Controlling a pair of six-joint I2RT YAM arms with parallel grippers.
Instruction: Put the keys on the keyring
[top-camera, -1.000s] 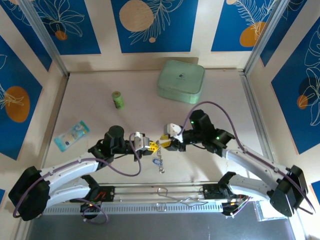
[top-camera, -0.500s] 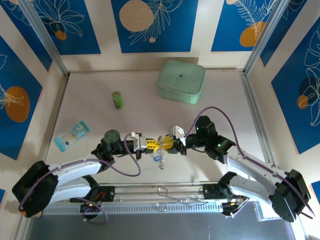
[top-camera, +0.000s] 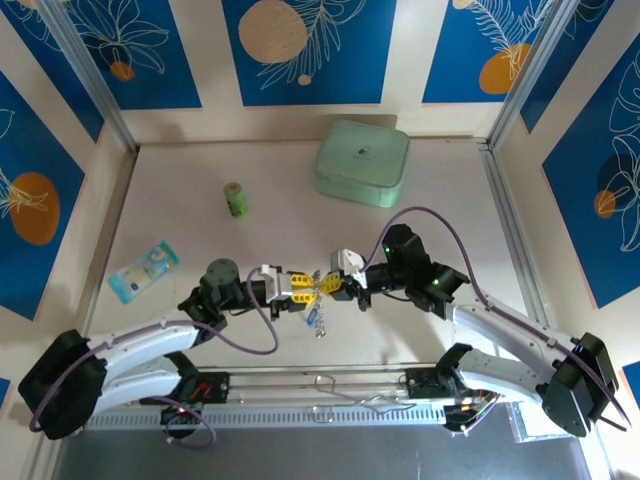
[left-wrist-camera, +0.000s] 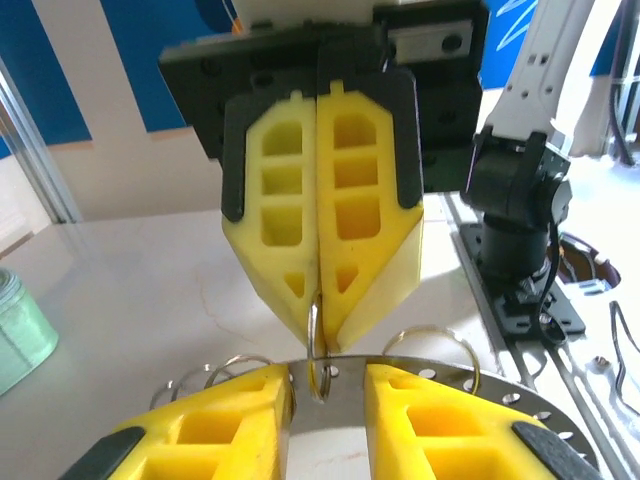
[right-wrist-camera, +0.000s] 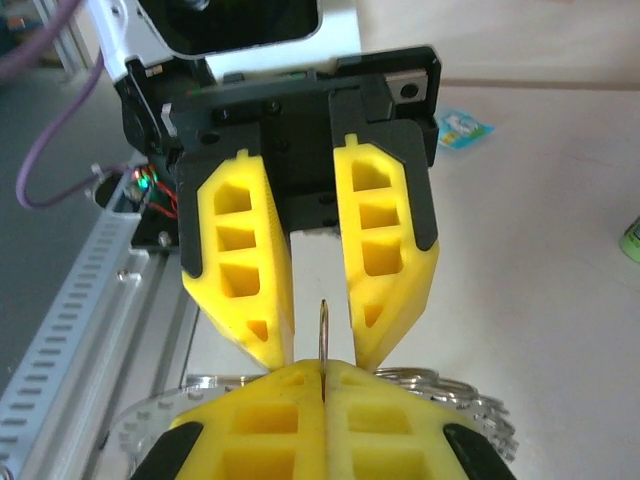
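Clamping the keyring edge-on, the right gripper is pressed together; the left gripper stands apart around it. Keys seemingly dangle below, threading apparently unfinished.

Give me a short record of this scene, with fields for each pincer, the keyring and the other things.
left pincer: open, fingers on both sides of the thin ring
right pincer: shut on the thin ring
keyring: between the two pincers
table: mint-green case, green cylinder, blue packet
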